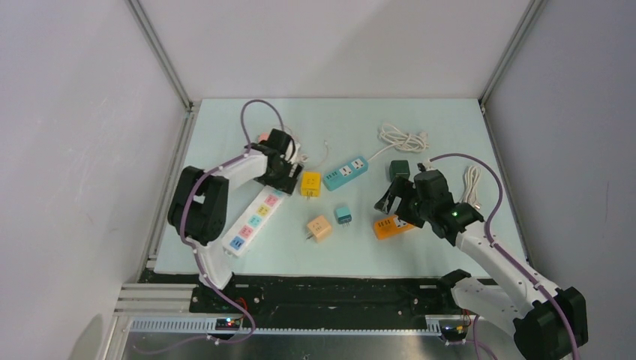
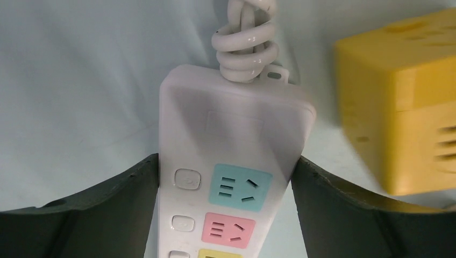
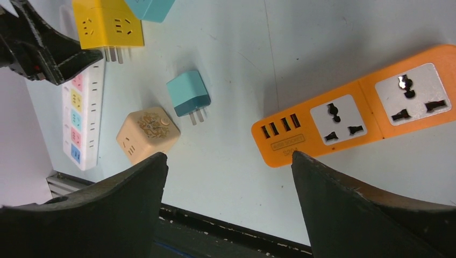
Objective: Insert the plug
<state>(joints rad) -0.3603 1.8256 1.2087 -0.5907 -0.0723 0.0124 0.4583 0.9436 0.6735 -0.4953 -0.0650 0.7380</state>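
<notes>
Slippage at the white power strip (image 2: 236, 123) is my first worry. My left gripper (image 2: 227, 166) straddles it at the cord end, jaws wide with one on each long side. I cannot tell whether they already press on the casing or only stand against it. If the hold is loose or off-centre, the strip may swivel on the table (image 3: 242, 64) once a plug is pushed in. The bundled cord (image 2: 244, 54) just beyond could also drag it. The yellow cube adapter (image 2: 398, 107) sits near my right-hand finger, and a skewed closing could nudge it. My right gripper (image 3: 228, 161) hangs wide open and holds nothing, above bare table between the teal plug (image 3: 187, 93) and the orange power strip (image 3: 355, 113). That plug, which I take to be the one to insert, lies on its side with its prongs along the table, beside the beige cube (image 3: 148, 133). Gripped askew, it could tilt so the prongs miss the slots, or I could bump the cube.
</notes>
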